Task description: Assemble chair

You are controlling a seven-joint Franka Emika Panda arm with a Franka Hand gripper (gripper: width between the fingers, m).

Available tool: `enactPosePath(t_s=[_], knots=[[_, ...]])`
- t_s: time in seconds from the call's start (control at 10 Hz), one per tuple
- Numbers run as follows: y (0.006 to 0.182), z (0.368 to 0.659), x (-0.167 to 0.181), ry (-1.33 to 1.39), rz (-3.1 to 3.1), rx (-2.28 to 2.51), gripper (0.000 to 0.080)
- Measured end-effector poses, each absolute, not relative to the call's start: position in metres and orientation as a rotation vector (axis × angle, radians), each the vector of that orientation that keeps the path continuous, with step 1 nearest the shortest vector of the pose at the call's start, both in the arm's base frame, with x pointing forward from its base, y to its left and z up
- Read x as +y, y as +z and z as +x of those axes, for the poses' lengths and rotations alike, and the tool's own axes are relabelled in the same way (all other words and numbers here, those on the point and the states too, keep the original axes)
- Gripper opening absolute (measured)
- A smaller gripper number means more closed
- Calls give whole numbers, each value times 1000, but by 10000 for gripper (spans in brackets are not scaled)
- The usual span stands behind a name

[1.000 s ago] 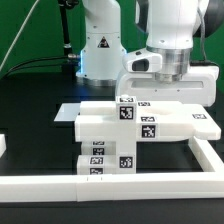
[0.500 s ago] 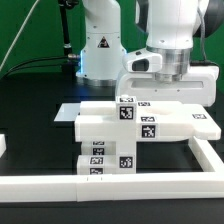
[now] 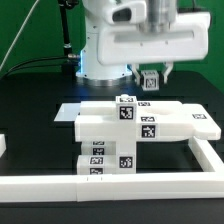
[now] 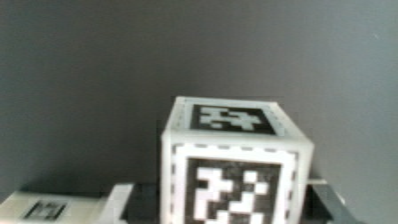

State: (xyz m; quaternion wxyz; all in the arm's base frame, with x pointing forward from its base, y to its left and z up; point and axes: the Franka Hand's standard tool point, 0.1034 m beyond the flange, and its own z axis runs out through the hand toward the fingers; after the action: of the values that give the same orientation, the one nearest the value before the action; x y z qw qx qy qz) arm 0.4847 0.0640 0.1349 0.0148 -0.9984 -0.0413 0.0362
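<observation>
The chair parts (image 3: 140, 125) are chunky white tagged blocks stacked in the middle of the black table, with a lower block (image 3: 105, 160) in front. My gripper (image 3: 150, 80) hangs above the back of the stack, shut on a small white tagged block (image 3: 150, 78) and holding it clear of the other parts. In the wrist view the held block (image 4: 231, 160) fills the middle, upright, with tags on its top and front faces. My gripper (image 4: 228, 205) has a dark finger on each side of it. A tagged chair part (image 4: 36, 207) shows below.
A long plain white border rail (image 3: 120, 185) runs along the front and another (image 3: 207, 152) along the exterior view's right. The robot base (image 3: 100, 55) stands behind the stack. A thin white slab (image 3: 70, 113) lies at the stack's left. A small white piece (image 3: 3, 146) sits at the left edge.
My gripper has risen from down at the stack and shifted toward the exterior view's left. It now carries a small tagged block in the air.
</observation>
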Motion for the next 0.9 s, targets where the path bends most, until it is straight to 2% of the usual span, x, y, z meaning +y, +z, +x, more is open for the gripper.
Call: enactPosePath(t_s=[0.1,0.4,0.5,0.7,0.8,0.9], knots=[[145,496,59,87,-3119,-140,284],[140,496,58,90,-3122,-153,284],[136,509,44,67,-3128,-252,284],[161,563,22,-35,-3140,-322,284],[166,574,20,-58,-3145,-306,284],[164,568,21,-16,-3144,-276,284]])
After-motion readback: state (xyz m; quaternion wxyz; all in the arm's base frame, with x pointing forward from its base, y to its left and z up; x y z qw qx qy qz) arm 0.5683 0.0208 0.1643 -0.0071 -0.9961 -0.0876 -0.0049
